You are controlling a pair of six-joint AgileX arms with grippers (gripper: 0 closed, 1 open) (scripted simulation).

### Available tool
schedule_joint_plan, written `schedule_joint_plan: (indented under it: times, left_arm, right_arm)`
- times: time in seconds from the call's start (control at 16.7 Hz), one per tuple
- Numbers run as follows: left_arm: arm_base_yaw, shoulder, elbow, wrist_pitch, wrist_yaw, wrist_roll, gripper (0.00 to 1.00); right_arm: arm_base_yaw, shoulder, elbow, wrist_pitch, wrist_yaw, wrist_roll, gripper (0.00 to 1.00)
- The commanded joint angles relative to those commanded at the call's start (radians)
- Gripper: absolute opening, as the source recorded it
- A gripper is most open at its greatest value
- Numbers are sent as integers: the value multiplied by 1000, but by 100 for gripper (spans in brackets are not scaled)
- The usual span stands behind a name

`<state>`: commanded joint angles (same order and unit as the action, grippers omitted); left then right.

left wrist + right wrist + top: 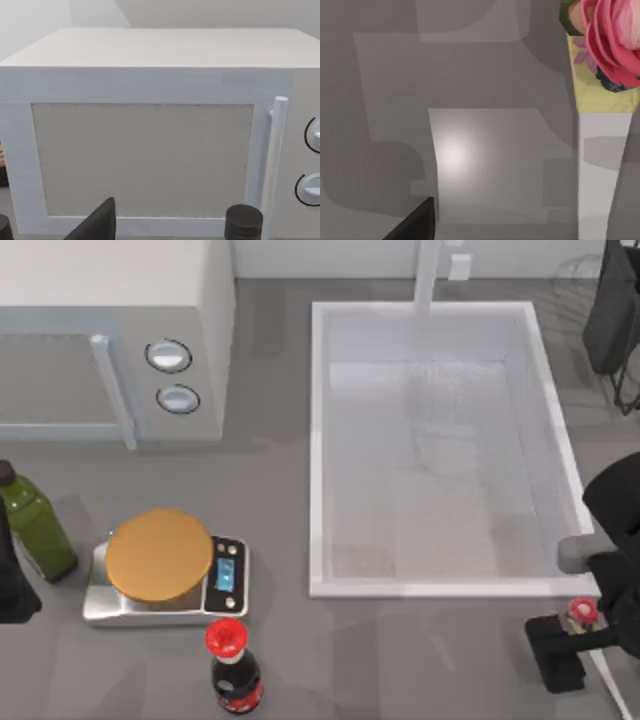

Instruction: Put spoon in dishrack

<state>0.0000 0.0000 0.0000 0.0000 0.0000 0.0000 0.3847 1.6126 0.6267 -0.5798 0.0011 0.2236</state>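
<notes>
Down at the frame's lower right: right gripper (580,625) over spoon (581,612); fingers' state unclear. Dishrack (612,310) upper right. Left gripper parked at left edge; fingers unclear.

Microwave (115,335) left of sink (320,440) — dishrack (612,315) right

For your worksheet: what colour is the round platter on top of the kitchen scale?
Orange-brown; the platter shows best in the top view.

Two bottles (36,525), one scale (165,568), perhaps one spoon (582,612).
</notes>
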Motion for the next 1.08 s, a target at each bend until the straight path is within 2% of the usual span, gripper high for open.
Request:
schedule_joint_plan:
  times: [0.18, 0.24, 0.66, 0.72, 0.9, 1.08]
  left_arm:
    - [0, 0, 0, 0, 0, 0, 100]
    - [0, 0, 0, 0, 0, 0, 100]
    - [0, 0, 0, 0, 0, 0, 100]
    - [0, 0, 0, 0, 0, 0, 100]
    - [0, 0, 0, 0, 0, 0, 100]
    - [0, 0, 0, 0, 0, 0, 100]
  right_arm:
    - [0, 0, 0, 0, 0, 0, 2]
    - [0, 0, 0, 0, 0, 0, 0]
    - [0, 0, 0, 0, 0, 0, 0]
    - [0, -72, 38, -74, 8, 2, 0]
    - [2, -74, 75, -111, 9, 2, 0]
    - [2, -89, 197, -245, 9, 3, 0]
